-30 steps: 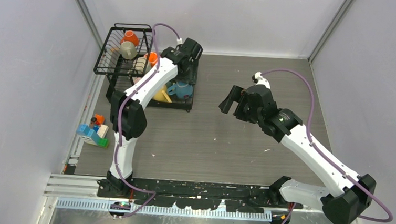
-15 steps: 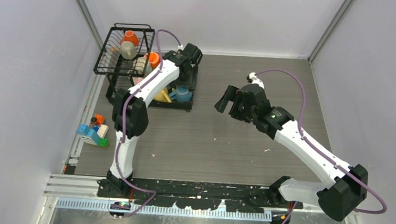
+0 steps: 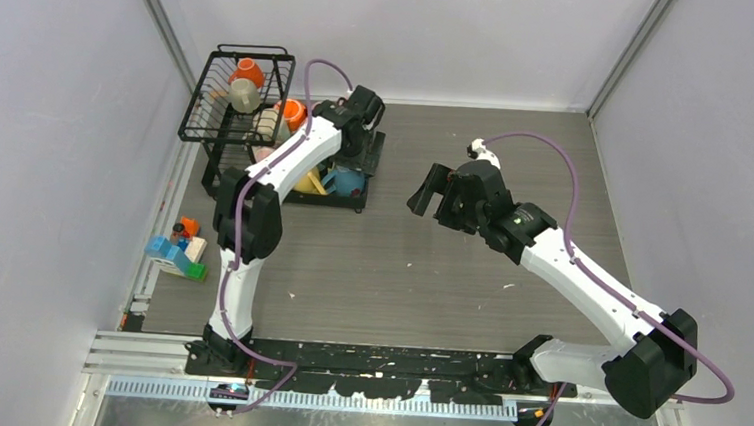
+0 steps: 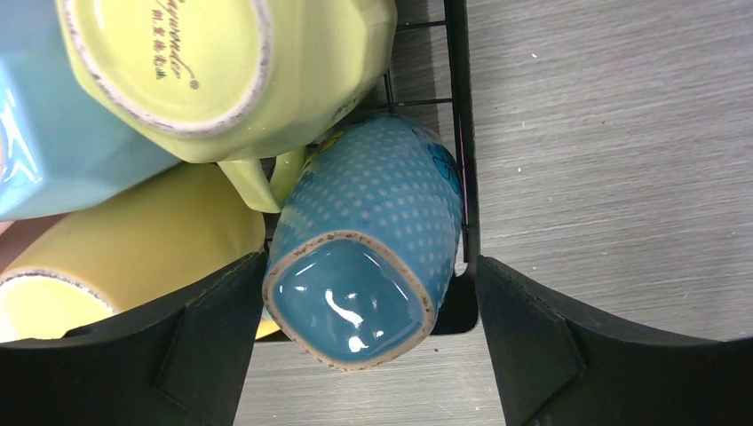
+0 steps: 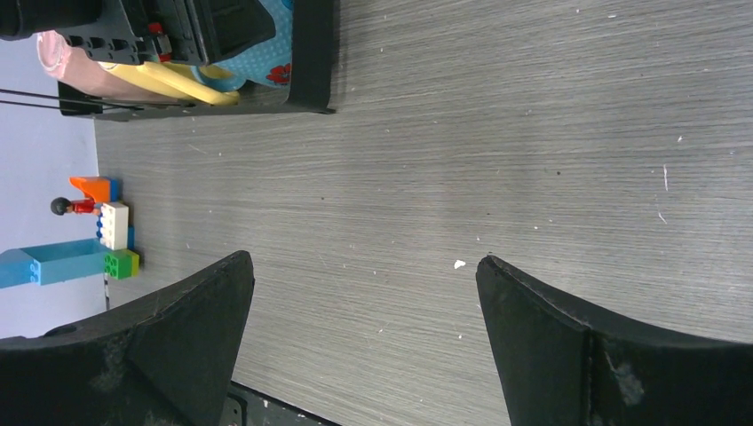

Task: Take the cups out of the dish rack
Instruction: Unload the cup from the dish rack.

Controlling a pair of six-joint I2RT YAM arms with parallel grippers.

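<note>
The black wire dish rack (image 3: pixel 221 122) stands at the far left, its tray edge (image 4: pixel 458 106) in the left wrist view. My left gripper (image 4: pixel 368 297) is open over the tray, its jaws straddling a blue dotted cup (image 4: pixel 364 257) lying on its side. The left finger touches the cup's base; the right finger stands apart from it. A yellow-green cup (image 4: pixel 222 62), a light blue cup (image 4: pixel 40 133) and a yellow cup (image 4: pixel 124 240) crowd beside it. In the basket sit orange (image 3: pixel 249 68) and beige (image 3: pixel 243 94) cups. My right gripper (image 3: pixel 431 191) hangs open over bare table.
Toy bricks (image 3: pixel 178 249) lie near the left wall, also seen in the right wrist view as bricks (image 5: pixel 89 240). White walls close in three sides. The rack's tray corner (image 5: pixel 313 53) shows ahead of the right gripper (image 5: pixel 364 275).
The left gripper's jaws have widened around the blue dotted cup, and it has edged down over the tray. The right arm has shifted slightly toward the rack.
</note>
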